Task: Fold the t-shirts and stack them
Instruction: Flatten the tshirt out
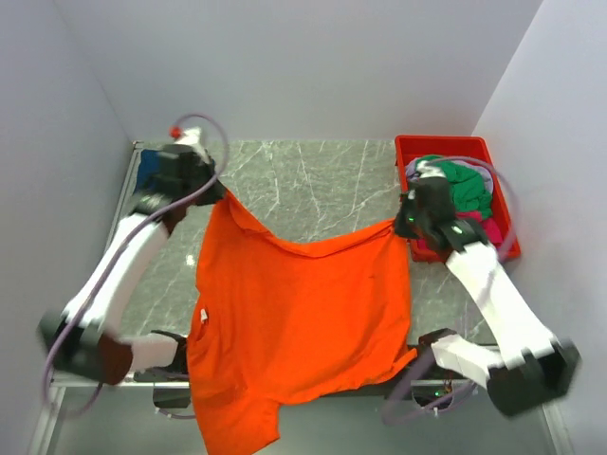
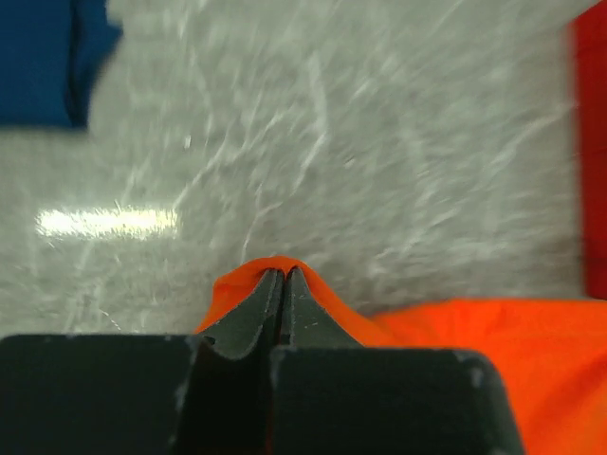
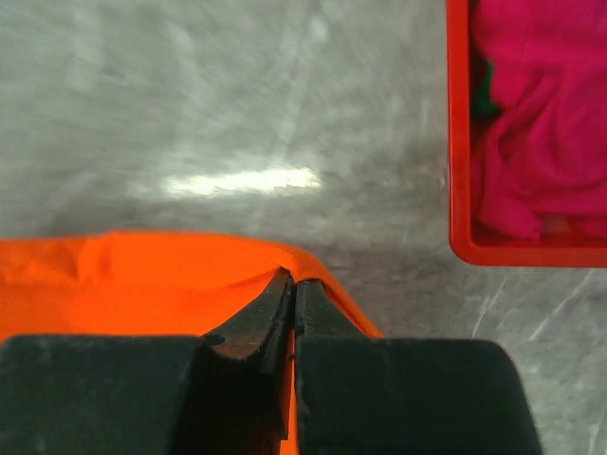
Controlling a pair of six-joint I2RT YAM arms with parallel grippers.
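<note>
T-shirt (image 1: 303, 313) | bright orange | spread open, wrinkled | overhanging near table (image 1: 313, 180) edge

Held stretched between left gripper (image 1: 218, 196) and right gripper (image 1: 402, 224): orange t-shirt (image 1: 303, 322); hem draped over near edge of table (image 1: 313, 175).

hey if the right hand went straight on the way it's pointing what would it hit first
Probably nothing but bare table: the right hand, shut on the orange t-shirt, aims past the red bin, which sits off to its right. Depth is unclear.
</note>
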